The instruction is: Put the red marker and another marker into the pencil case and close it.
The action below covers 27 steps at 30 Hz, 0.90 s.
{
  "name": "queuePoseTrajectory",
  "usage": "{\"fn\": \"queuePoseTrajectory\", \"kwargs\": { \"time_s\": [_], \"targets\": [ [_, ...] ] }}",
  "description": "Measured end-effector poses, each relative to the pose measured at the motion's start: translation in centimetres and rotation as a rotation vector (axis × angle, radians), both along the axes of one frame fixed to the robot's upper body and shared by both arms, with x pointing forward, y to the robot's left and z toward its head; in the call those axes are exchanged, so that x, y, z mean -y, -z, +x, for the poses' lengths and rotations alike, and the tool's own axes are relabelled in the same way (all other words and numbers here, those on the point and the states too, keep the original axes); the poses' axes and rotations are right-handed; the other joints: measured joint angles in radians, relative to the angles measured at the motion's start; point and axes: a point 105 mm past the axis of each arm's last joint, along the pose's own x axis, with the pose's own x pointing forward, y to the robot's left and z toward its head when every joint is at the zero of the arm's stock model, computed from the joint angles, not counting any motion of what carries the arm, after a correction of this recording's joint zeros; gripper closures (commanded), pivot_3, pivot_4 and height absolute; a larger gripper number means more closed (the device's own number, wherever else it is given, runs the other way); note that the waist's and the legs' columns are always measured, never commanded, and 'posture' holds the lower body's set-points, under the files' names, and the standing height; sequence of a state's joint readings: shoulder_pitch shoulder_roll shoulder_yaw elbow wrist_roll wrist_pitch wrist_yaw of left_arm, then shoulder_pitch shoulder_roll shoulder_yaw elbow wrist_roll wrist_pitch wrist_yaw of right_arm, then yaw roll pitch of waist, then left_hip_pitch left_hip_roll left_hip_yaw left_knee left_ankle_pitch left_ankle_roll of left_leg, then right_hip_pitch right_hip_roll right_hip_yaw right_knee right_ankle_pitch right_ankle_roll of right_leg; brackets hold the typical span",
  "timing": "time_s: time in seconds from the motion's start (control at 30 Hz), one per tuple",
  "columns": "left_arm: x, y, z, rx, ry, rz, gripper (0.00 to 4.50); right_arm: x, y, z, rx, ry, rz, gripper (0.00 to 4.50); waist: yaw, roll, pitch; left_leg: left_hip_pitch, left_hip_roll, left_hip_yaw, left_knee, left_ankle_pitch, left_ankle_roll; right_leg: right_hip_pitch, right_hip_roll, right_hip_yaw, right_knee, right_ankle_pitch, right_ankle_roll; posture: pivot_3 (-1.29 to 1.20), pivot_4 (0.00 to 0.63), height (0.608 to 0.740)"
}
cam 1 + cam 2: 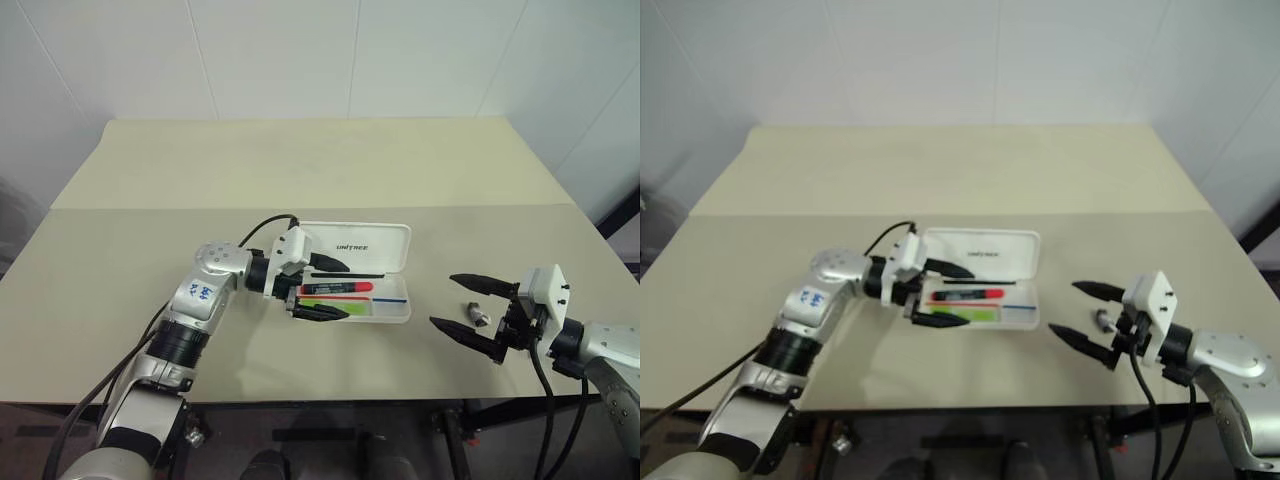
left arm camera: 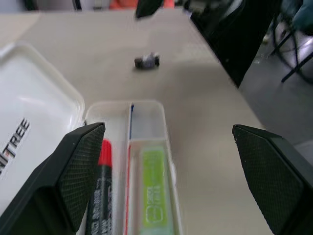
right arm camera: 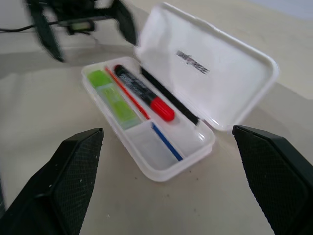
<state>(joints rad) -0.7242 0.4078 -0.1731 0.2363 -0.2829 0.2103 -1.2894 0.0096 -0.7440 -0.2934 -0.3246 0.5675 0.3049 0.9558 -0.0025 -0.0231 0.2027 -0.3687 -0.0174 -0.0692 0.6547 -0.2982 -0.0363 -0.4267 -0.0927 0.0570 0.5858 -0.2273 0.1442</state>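
Markers [image 3: 142, 93] lie in the open pencil case [image 1: 395, 240], beneath the left end effector [image 1: 322, 288], fingers apart.

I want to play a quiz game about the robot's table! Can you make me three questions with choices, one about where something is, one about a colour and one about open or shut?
1. Where is the red marker?
A. inside the pencil case
B. on the floor
C. in the right hand

2. What colour is the highlighter?
A. blue
B. light green
C. orange

3. How is the case lid?
A. shut
B. taken off
C. standing open

Answers: 1 A, it lies in the case's tray beside the highlighter. 2 B, its body is pale green. 3 C, the lid leans back from the hinge, showing the inside.
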Motion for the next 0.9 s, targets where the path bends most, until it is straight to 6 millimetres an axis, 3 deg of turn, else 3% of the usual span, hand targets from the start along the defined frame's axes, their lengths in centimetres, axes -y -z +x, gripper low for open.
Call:
{"fn": "queuePoseTrajectory", "kwargs": {
  "time_s": [0.17,0.43,0.8,0.9],
  "targets": [
    [-2.4,-0.2,-0.8,-0.007,-0.030,-0.069,0.07,1.5,1.1,0.1,-0.023,0.183,0.056,0.00,0.000,0.000,0.000,0.000,0.000,0.000,0.000,0.000,0.000,0.000,0.000,0.000,0.000,0.000,0.000,0.00,0.150,0.740],
    [-7.3,-1.0,-1.2,0.013,-0.160,-0.121,0.07,4.6,4.4,0.7,-0.067,0.561,0.086,0.00,-0.001,0.000,0.000,0.001,0.000,0.000,0.000,0.000,0.000,0.000,0.000,0.000,0.000,0.000,-0.001,0.00,0.150,0.740],
    [-8.5,-2.1,-1.2,0.048,-0.184,-0.144,0.07,4.9,7.8,2.4,-0.129,0.761,0.133,0.00,-0.002,0.000,0.000,0.001,0.000,0.000,-0.002,0.000,0.000,0.000,0.000,0.000,0.000,-0.001,-0.001,0.00,0.150,0.740],
    [-8.6,-2.4,-1.2,0.060,-0.184,-0.138,0.00,4.6,8.0,2.5,-0.133,0.770,0.149,0.64,-0.004,-0.001,-0.001,0.002,0.001,0.000,-0.002,0.000,0.000,0.000,0.000,0.000,0.000,-0.001,-0.001,0.00,0.150,0.740]
  ]
}}
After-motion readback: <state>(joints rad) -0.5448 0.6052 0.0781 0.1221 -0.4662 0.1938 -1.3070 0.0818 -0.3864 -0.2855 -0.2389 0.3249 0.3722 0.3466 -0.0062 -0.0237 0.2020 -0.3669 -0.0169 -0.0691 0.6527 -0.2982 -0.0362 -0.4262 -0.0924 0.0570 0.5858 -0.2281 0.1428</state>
